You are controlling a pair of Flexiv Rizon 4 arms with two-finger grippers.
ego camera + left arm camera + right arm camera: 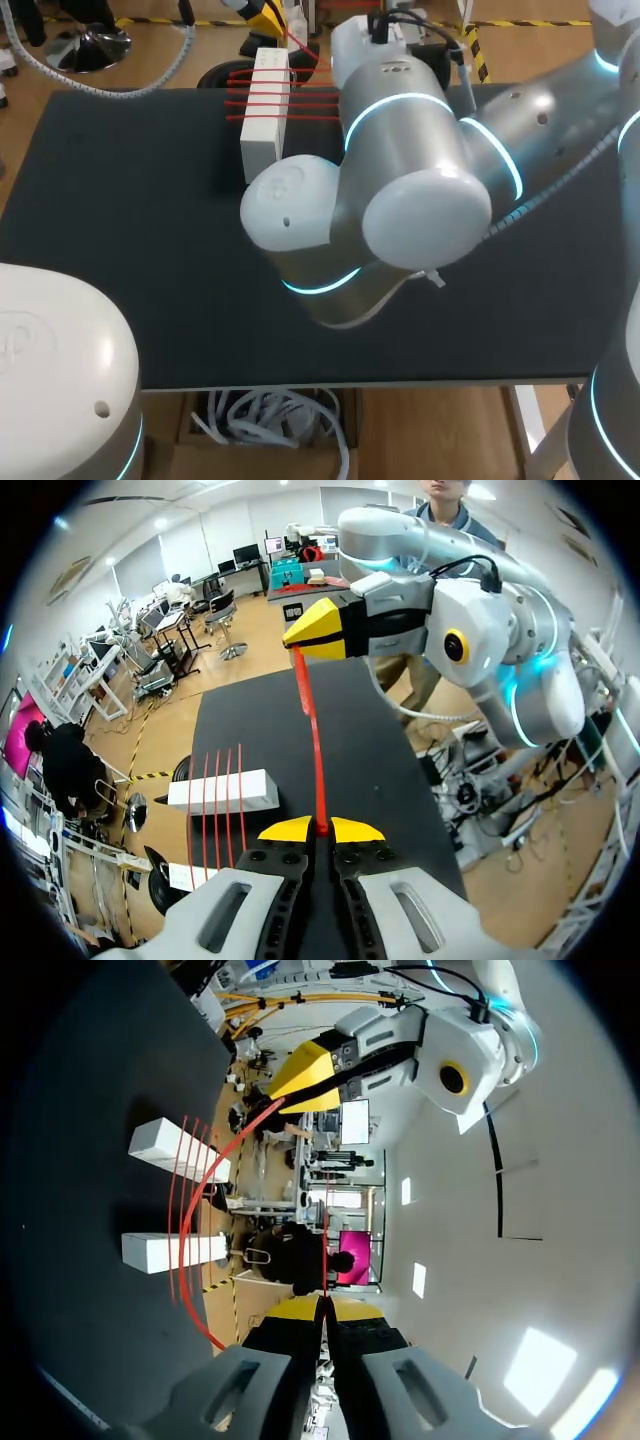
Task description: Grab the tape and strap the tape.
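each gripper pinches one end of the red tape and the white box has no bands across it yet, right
No: the white box already has several red bands across it, as the left wrist view shows. The left gripper and right gripper do each pinch one end of the red tape.

Silver-white arms (420, 150), cyan light rings (400, 105) — black fingers (280, 880), yellow tips (290, 829)

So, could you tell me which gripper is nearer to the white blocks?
Left. The left gripper sits close beside the white blocks; the right gripper grips the red tape farther ahead, beyond them.
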